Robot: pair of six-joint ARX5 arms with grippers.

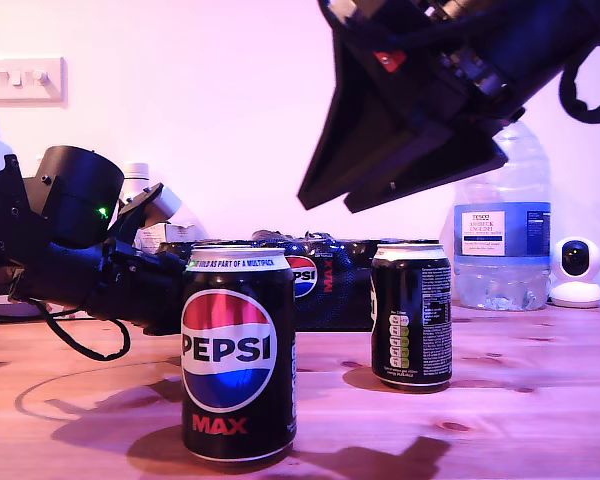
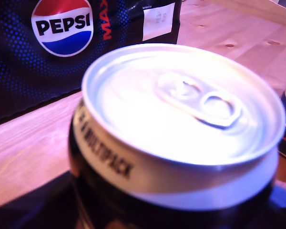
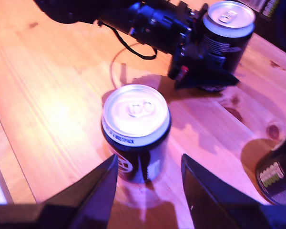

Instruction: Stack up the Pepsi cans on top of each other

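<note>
Our first claw (image 3: 196, 50) is clamped on one Pepsi can (image 2: 181, 105). Our second claw (image 3: 149, 161) hangs spread apart above another can (image 3: 136, 114) standing on the table (image 3: 52, 109).

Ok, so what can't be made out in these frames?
- Grip of my first tool: dark and blurred in the second wrist view; the can top fills the first wrist view; the front can covers its tip in the exterior view.
- Third can: cut by the second wrist view's edge.
- Back print on the rear can: too small.
</note>
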